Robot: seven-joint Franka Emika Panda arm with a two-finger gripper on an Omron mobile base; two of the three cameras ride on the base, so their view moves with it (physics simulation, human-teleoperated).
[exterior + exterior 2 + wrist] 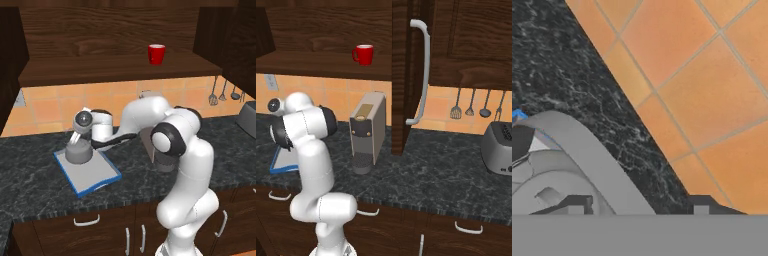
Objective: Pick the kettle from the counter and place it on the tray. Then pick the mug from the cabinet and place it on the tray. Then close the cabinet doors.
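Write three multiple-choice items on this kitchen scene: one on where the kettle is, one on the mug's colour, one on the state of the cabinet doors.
1. The kettle sits:
A. on the tray
B. on the cabinet shelf
C. on the toaster

2. The mug is:
A. blue
B. red
C. green

3. The cabinet doors are:
A. shut
B. missing
C. open

Answers: 1 A, the grey kettle rests inside the blue rim; 2 B, bright red on the shelf; 3 C, the shelf is exposed and a door stands swung out.
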